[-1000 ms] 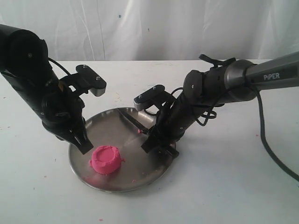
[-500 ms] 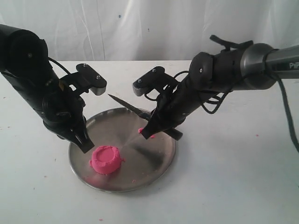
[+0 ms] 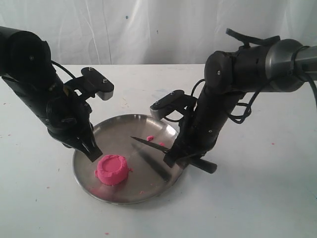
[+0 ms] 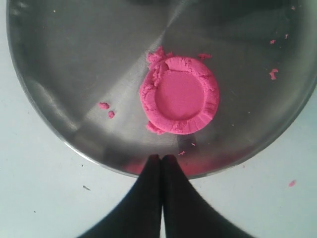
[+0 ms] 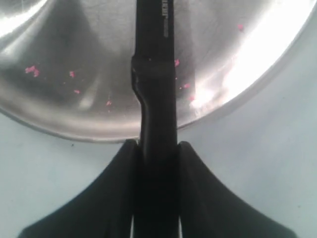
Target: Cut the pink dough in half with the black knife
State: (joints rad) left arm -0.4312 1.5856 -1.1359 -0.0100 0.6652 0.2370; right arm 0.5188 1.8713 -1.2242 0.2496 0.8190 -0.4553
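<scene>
Pink dough (image 3: 113, 169): one whole round puck, uncut, on the steel plate (image 3: 148, 186), on the left arm's side.
Black knife (image 3: 148, 143): lifted off the plate, blade over its middle, tip towards the dough but apart from it.
Right jaws: pinching the knife handle from both sides.
Left jaws: pressed together, empty, at the plate rim just beside the dough.
Change: one second ago the right jaws were low at the rim, closing on the knife; now it is carried.
Meaning: the pickup seems done; the cut itself is not begun.
</scene>
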